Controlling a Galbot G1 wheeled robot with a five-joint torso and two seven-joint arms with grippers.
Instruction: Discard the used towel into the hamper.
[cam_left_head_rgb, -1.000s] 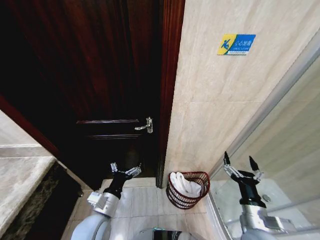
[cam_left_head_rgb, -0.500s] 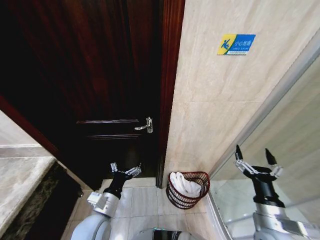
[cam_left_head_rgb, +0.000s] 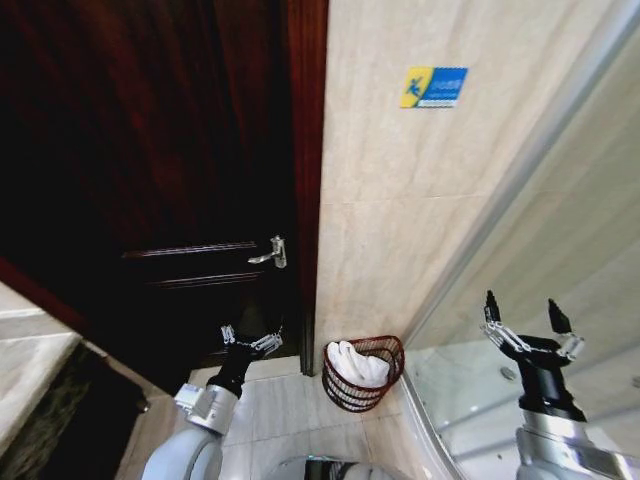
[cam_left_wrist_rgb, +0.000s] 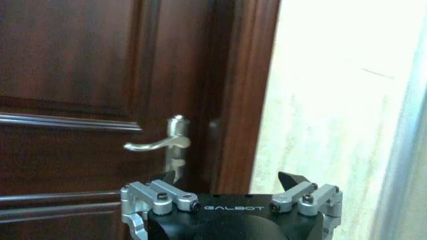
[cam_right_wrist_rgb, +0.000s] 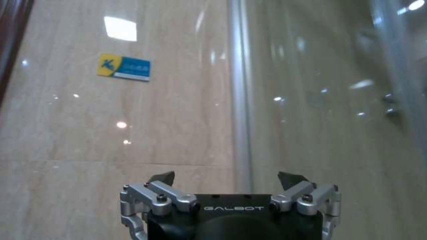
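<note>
one towel (cam_left_head_rgb: 357, 363), one hamper (cam_left_head_rgb: 385, 381)

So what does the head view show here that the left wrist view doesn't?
The head view has the hamper on the floor by the tiled wall, a white towel inside it, the blue-and-yellow sign, and the open, empty right gripper by the glass panel. The left wrist view has nothing extra. Both show the dark door, its handle and the open left gripper.

I'm driving around a bathroom here: beige tiled wall (cam_left_head_rgb: 400, 200), glass shower screen (cam_left_head_rgb: 560, 250), dark wooden door (cam_left_head_rgb: 150, 150), stone counter (cam_left_head_rgb: 25, 370) (plus a wet-floor-type sticker (cam_left_head_rgb: 434, 87)).
</note>
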